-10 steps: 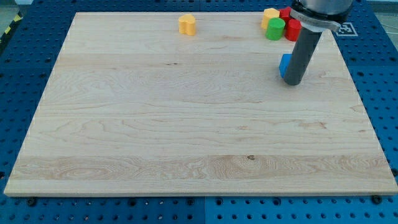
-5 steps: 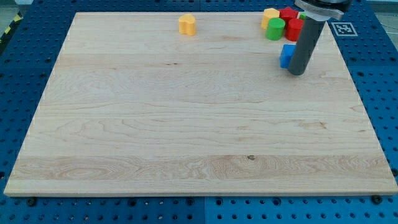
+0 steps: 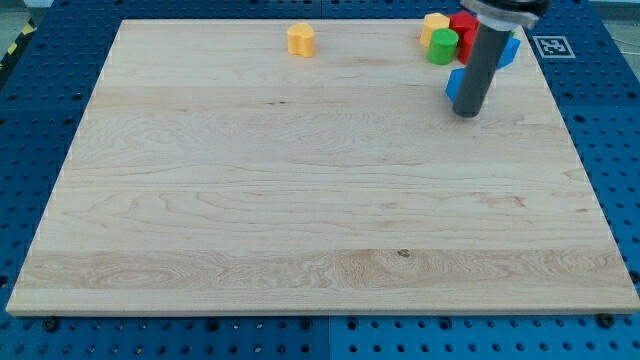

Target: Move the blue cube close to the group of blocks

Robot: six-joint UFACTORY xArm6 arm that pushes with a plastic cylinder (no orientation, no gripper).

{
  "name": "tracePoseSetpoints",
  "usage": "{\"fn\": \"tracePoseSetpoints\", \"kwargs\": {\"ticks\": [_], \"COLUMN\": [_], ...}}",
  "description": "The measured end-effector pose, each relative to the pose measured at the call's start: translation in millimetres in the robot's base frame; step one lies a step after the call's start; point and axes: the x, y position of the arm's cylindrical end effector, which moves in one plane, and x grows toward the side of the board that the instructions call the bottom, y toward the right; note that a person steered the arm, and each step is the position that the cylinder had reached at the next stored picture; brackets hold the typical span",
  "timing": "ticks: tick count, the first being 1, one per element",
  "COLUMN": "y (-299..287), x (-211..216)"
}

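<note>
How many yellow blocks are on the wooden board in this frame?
2. One yellow block sits alone near the view's top centre. A second yellow block is at the left end of the top-right group, beside the green block. The dark rod may hide others.

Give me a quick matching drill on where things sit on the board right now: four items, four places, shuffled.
Items:
1. lone yellow block
2. green block
3. blue cube
4. my tip

Places:
A. just below the blue cube, toward the view's bottom
B. alone at the view's top, left of the group
C. in the group at the view's top right
D. right below the group, partly hidden by the rod

Pairs: 1-B, 2-C, 3-D, 4-A
</note>
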Motion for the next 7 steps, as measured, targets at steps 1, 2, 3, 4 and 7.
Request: {"fn": "tracePoseSetpoints", "kwargs": {"ticks": [1, 2, 3, 4, 7], "y": [4.6, 4.6, 6.6, 10.8, -54.4], "x": [-6.3, -9.4, -20.9, -30.7, -18.2]}}
